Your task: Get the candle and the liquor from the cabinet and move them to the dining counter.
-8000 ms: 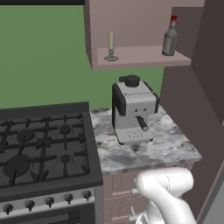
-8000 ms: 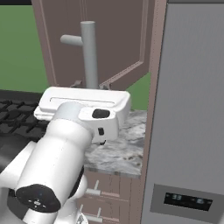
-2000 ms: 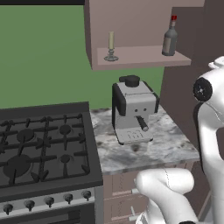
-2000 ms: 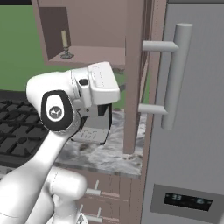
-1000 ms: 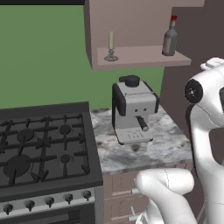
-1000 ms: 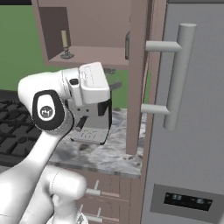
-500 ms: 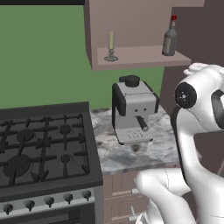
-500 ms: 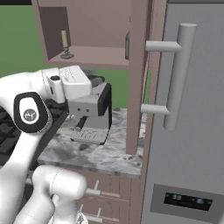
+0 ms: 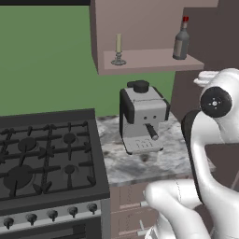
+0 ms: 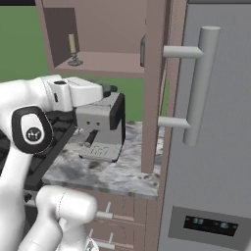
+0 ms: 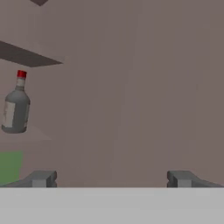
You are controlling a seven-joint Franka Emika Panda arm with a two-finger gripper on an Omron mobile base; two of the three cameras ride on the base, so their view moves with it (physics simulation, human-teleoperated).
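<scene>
No writing can be read: the bottle carries a pale label on its side, too blurred to make out, and the fridge has a small dark display panel whose characters are too small to tell. The bottle, grey-brown with a red cap, stands upright at the right end of the open cabinet's shelf; the candle, a pale taper in a grey candlestick, stands upright near the shelf's left end, well apart from the bottle. The cabinet door stands open, edge-on in the right base view, and screens the bottle from that side. Below the shelf a grey coffee machine sits on the marbled desk, with a black gas stove just beside it to the left and drawer fronts under the desk. The tall fridge behind the cabinet door's long silver bar handle stands at the right. The white arm rises between the base and the desk, its forearm crossing in front of the coffee machine in the right base view. The pincer is spread fully wide, its 2 fingertips far apart, holding and touching nothing; it faces the brown cabinet wall, with the bottle off to the left and apart from it.
</scene>
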